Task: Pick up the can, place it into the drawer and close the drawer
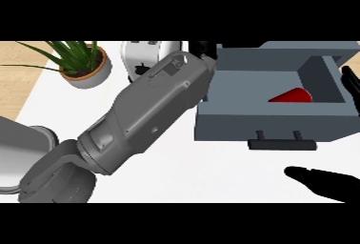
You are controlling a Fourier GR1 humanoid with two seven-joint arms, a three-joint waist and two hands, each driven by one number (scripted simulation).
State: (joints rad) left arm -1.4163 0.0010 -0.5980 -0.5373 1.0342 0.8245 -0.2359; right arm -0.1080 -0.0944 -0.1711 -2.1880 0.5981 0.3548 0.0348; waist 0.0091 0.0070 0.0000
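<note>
The grey drawer (271, 126) stands pulled open on the white counter, its black handle (283, 142) facing me. Inside, towards the right, lies the red can (292, 96), its lower part hidden by the drawer's front wall. My left forearm crosses the view from the lower left up to the drawer's back left corner. Only a black bit of the left hand (203, 48) shows there, apart from the can. My right hand (325, 184) rests low at the right, in front of the drawer, open and holding nothing.
A potted plant (84, 64) stands at the back left. A white object with dark marks (144, 53) sits beside it, partly behind my left forearm. A dark shape (351, 82) shows at the right edge beside the drawer.
</note>
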